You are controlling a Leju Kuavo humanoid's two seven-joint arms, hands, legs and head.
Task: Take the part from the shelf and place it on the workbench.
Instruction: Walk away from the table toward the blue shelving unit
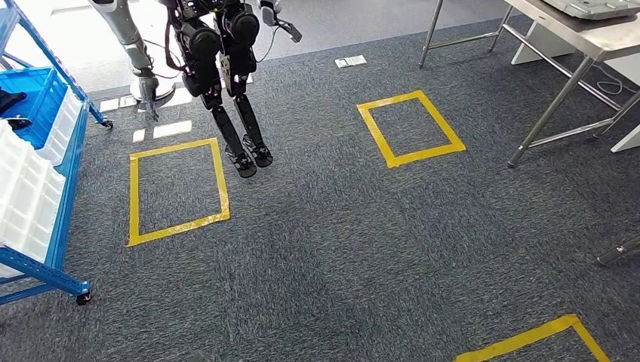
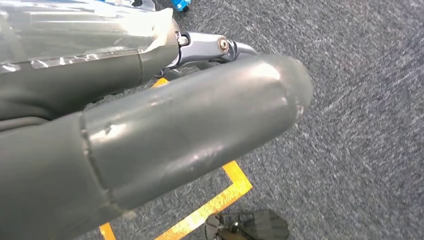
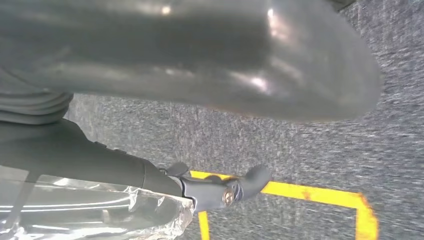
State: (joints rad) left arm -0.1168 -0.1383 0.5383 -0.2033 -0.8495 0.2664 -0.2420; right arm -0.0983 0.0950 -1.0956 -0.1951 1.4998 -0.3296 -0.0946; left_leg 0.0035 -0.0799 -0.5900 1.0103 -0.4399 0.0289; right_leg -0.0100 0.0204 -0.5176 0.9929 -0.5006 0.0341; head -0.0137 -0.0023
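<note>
Grey left robot hand (image 2: 165, 135) and right robot hand (image 3: 200, 60) hanging over carpet, grip state unclear. Part not identifiable; blue shelf (image 1: 45, 173) standing to left. Judging: should be turning w/ small steps toward shelf.

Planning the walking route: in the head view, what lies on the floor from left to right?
Blue metal shelf with white bins → yellow tape rectangle → second yellow tape rectangle → steel-legged workbench.
</note>
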